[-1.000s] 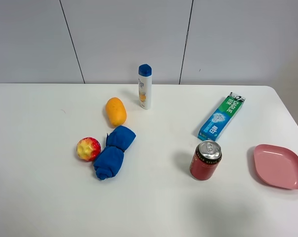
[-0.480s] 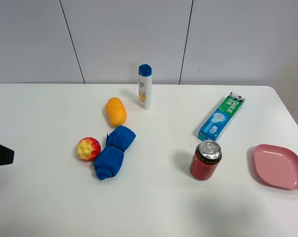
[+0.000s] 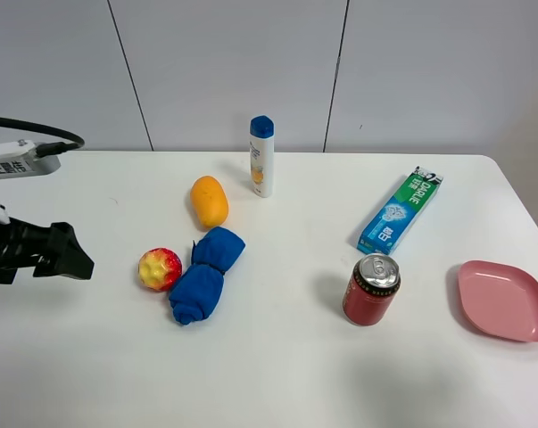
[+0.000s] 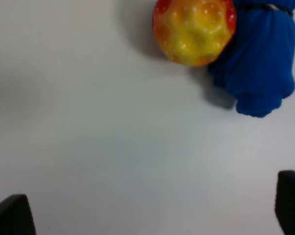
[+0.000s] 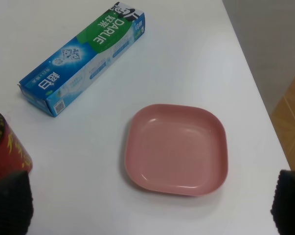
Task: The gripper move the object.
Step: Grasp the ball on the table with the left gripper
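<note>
The left fingers (image 4: 10, 218) are spread wide, one dark tip at each side of the left wrist view, with only bare bench (image 3: 277, 374) between them. The right fingers (image 5: 8, 205) are spread wide as well, over the right end of the bench, and they do not show in the high view.

The fruit (image 3: 160, 268), a small red and yellow mottled ball, lies on the bench left of the middle. In the high view the left fingers (image 3: 72, 263) hover at its 9 o'clock, near it but apart, and point toward it. The left wrist view shows the fruit (image 4: 193, 29) ahead of the open tips, not between them.

A rolled blue cloth (image 3: 206, 275) lies against the fruit at its 3 o'clock, touching it. An orange mango (image 3: 209, 201) sits at the fruit's 1 o'clock, apart from it. Farther along the same bearing a white bottle with a blue cap (image 3: 262, 157) stands upright. A red can (image 3: 371, 289) stands at the fruit's 3 o'clock, well beyond the cloth. A green and blue toothpaste box (image 3: 400, 210) lies flat at the can's 1 o'clock. A pink plate (image 3: 505, 300) rests at the can's 3 o'clock near the bench's right edge.
</note>
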